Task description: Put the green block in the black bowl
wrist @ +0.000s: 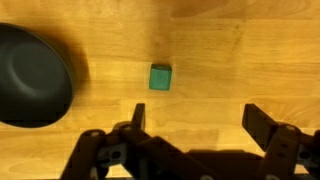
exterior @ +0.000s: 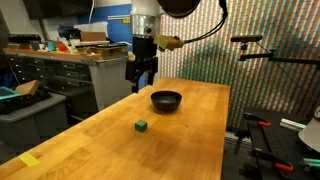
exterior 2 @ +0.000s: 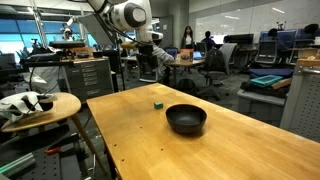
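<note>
The green block point(exterior: 142, 126) is a tiny dark green cube lying on the wooden table; it also shows in an exterior view point(exterior 2: 158, 102) and in the wrist view point(wrist: 160, 77). The black bowl point(exterior: 166, 100) stands on the table, apart from the block, and shows in an exterior view point(exterior 2: 186, 119) and at the left edge of the wrist view point(wrist: 33, 75). My gripper point(exterior: 141, 80) hangs above the table, open and empty, as the wrist view point(wrist: 197, 118) shows. The block lies ahead of the fingertips, untouched.
The wooden table point(exterior: 120, 150) has edges close on all sides. A workbench with clutter point(exterior: 70, 50) stands behind it. A round side table point(exterior 2: 40, 108) holds a white object. Office desks and chairs point(exterior 2: 250, 60) fill the background.
</note>
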Tool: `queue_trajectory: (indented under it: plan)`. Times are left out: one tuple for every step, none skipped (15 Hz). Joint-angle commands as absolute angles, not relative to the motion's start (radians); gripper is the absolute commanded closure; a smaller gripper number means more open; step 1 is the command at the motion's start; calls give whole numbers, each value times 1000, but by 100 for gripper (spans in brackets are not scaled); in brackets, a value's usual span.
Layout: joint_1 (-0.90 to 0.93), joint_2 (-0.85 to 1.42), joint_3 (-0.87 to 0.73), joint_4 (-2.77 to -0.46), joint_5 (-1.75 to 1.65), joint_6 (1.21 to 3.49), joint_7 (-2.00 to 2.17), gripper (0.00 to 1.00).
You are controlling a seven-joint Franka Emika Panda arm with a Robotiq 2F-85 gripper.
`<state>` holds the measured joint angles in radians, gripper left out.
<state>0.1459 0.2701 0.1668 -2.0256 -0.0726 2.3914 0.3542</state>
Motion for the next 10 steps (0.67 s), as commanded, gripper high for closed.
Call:
queue_trajectory:
  plan:
    - [171,346,133,-1951,-84,2380,299,0]
    - [174,361,127,-1943,-89,2384,294,0]
    - [174,377,124,-1936,-84,2386,284,0]
    - [177,391,119,-1930,-85,2388,280,0]
    - [179,405,114,-1924,-85,2392,277,0]
    - [181,419,110,-1918,-81,2397,278,0]
    - [183,434,107,-1912,-76,2402,282,0]
    - [187,448,102,-1905,-78,2406,288,0]
    - [189,463,98,-1899,-74,2415,292,0]
    - [192,477,94,-1894,-74,2431,293,0]
